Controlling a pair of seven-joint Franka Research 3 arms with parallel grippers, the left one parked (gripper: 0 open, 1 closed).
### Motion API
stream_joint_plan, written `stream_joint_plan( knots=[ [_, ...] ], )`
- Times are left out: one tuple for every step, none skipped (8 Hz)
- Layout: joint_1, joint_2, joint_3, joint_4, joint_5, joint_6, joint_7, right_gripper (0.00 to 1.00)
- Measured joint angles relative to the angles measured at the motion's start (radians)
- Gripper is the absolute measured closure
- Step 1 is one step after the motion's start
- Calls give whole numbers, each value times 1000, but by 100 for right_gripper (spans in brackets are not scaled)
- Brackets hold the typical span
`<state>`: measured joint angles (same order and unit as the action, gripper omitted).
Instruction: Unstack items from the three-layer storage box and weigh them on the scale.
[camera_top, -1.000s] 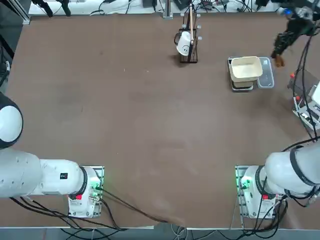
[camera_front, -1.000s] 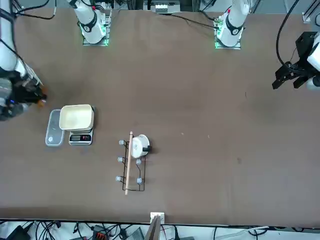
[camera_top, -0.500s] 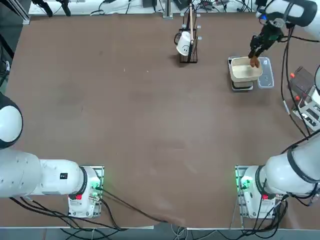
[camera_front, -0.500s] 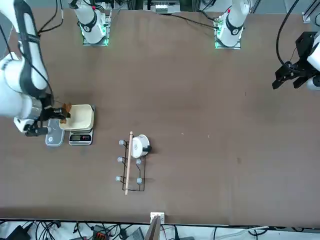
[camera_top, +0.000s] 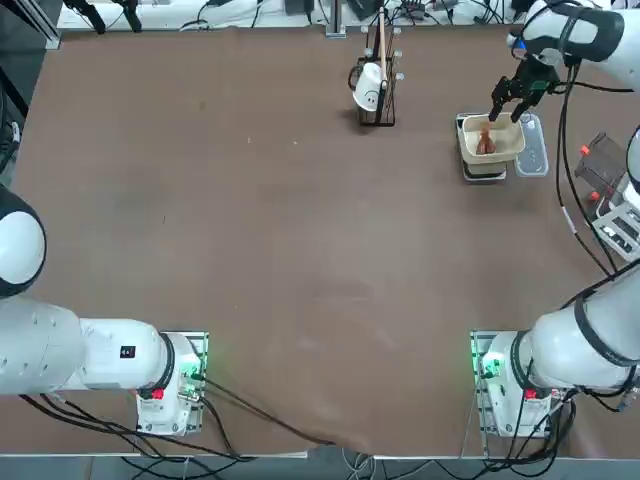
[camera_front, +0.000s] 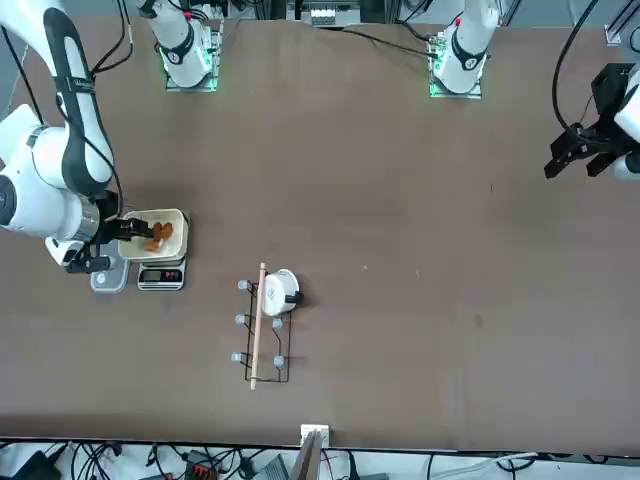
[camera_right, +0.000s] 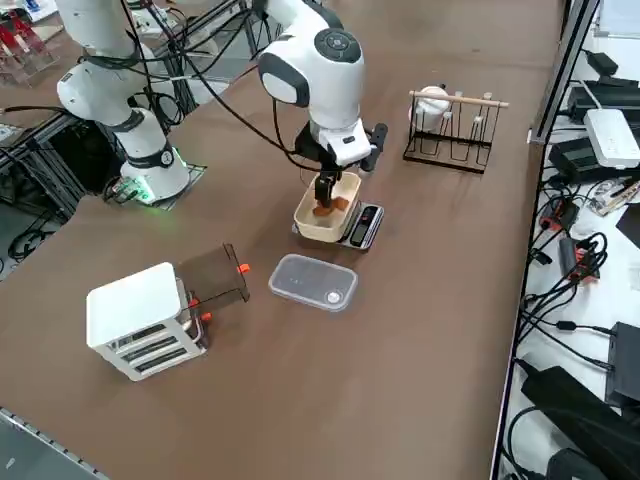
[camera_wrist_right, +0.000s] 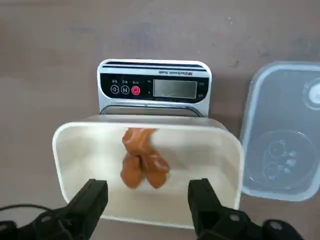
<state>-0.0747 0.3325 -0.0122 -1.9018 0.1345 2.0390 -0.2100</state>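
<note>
Right wrist view: we observe the right end effector (camera_wrist_right: 148, 192) released, its fingers parted above the cream bowl (camera_wrist_right: 150, 172). The reddish-brown item (camera_wrist_right: 143, 159) lies inside the bowl, which sits on the scale (camera_wrist_right: 154, 87); the clear lid (camera_wrist_right: 284, 132) rests beside them on the worktop (camera_wrist_right: 45, 65).

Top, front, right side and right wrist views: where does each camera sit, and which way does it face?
Top: overhead, looking down; both arms show, the right tool above the cream bowl.
Front: across the table, facing the robot; the right arm shows at picture left.
Right side: raised at the robot's right, looking diagonally down over the white drawer unit; the right arm shows.
Right wrist: on the right arm, looking past its two open fingers at the bowl, reddish-brown item and scale.
Top and front share the wire rack.
</note>
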Motion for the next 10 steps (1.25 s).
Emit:
stream_joint_plan(
  knots=[
    [-1,-13,-8,2,-20,-25,-31,4],
    [-3,-30,-24,4,-71,-63,-98,16],
    [-18,-46,-50,4,-146,-98,-221,23],
    [-55,-55,-69,3,-199,-113,-367,44],
    [-99,-55,-76,2,-241,-116,-498,67],
    [-126,-54,-77,-6,-301,-116,-579,87],
    [-133,-52,-77,-25,-373,-113,-608,97],
    [-132,-50,-74,-55,-433,-93,-614,98],
    [-132,-50,-73,-93,-471,-55,-614,98],
    [-138,-49,-73,-125,-491,-18,-618,98]
  ],
)
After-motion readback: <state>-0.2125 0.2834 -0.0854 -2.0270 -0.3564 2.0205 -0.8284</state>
